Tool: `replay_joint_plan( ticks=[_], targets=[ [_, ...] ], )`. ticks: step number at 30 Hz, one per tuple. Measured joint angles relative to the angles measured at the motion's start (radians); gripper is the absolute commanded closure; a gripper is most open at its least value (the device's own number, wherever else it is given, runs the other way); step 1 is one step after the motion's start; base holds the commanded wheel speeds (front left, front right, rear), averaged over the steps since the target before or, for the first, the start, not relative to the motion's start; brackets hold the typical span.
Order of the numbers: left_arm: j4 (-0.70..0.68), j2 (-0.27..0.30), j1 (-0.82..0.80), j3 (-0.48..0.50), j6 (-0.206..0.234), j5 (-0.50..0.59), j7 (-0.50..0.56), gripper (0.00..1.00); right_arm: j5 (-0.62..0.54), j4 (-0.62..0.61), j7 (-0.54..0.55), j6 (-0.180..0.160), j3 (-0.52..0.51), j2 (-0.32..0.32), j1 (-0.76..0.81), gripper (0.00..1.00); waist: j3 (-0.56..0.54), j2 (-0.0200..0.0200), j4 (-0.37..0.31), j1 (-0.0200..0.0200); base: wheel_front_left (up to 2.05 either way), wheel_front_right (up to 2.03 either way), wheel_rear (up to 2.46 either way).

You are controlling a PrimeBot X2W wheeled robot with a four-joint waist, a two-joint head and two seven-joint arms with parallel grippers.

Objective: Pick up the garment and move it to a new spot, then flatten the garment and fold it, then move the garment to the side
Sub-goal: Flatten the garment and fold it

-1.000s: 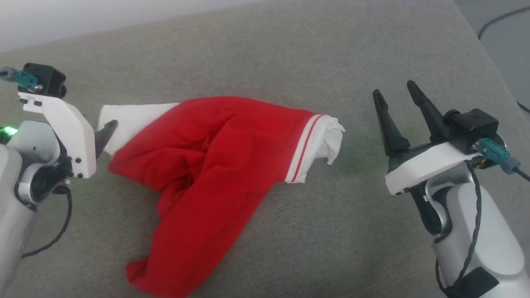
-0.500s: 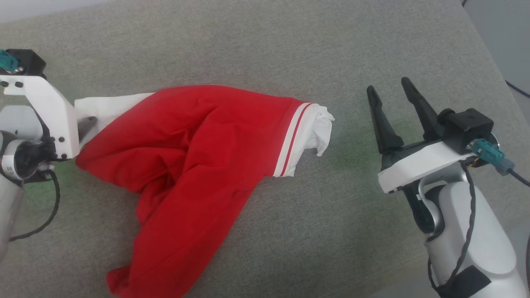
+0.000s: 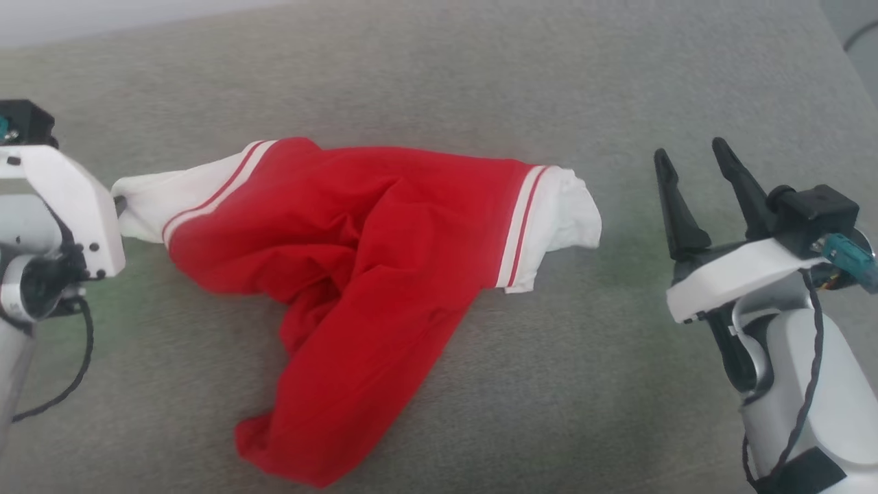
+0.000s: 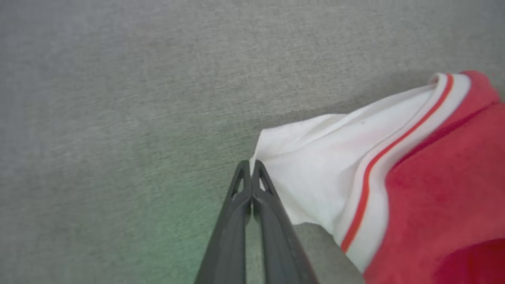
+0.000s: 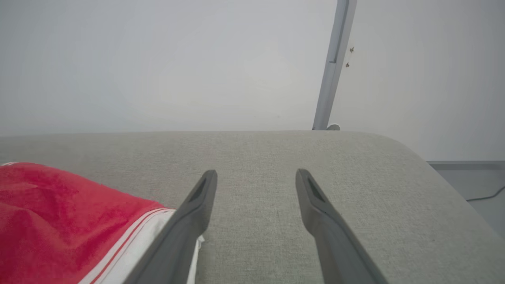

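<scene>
Grey upholstery (image 3: 439,82) held the crumpled garment (image 3: 370,226). Its white sleeve corner sat pinched in the closed left gripper (image 4: 251,163). Well apart, the right gripper (image 3: 689,149) stood open.

Garment (image 3: 370,226) bright red, white ends, thin red-and-white stripes, tabletop (image 3: 480,82) plain grey, my left hand (image 4: 251,165) dark grey

A grey woven surface (image 3: 439,82) backs onto a pale wall (image 5: 158,59), a grey upright bar (image 5: 333,67) behind its far edge, a dark cable (image 5: 487,196) on the floor (image 5: 461,177) past its right corner.
</scene>
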Motion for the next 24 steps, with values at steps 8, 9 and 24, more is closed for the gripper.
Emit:
replay_joint_plan(
  ticks=[8,9,24],
  targets=[
    [-0.069,0.059,0.14,0.054,0.056,-0.028,-0.053,1.0,-0.014,-0.012,0.036,0.0,-0.013,-0.016,0.037,0.0,-0.067,0.0,0.08,0.0,0.0,0.0,0.0],
    [-0.073,0.067,0.16,0.062,0.062,-0.031,-0.06,1.0,-0.014,-0.013,0.041,0.0,-0.012,-0.017,0.039,0.0,-0.076,0.0,0.088,0.0,0.0,0.0,0.0],
    [0.036,0.033,0.361,0.119,0.085,-0.113,-0.137,0.88,-0.005,-0.037,0.082,0.0,0.006,-0.033,0.073,0.0,-0.142,0.0,0.121,0.0,0.0,0.0,0.0]
  ],
)
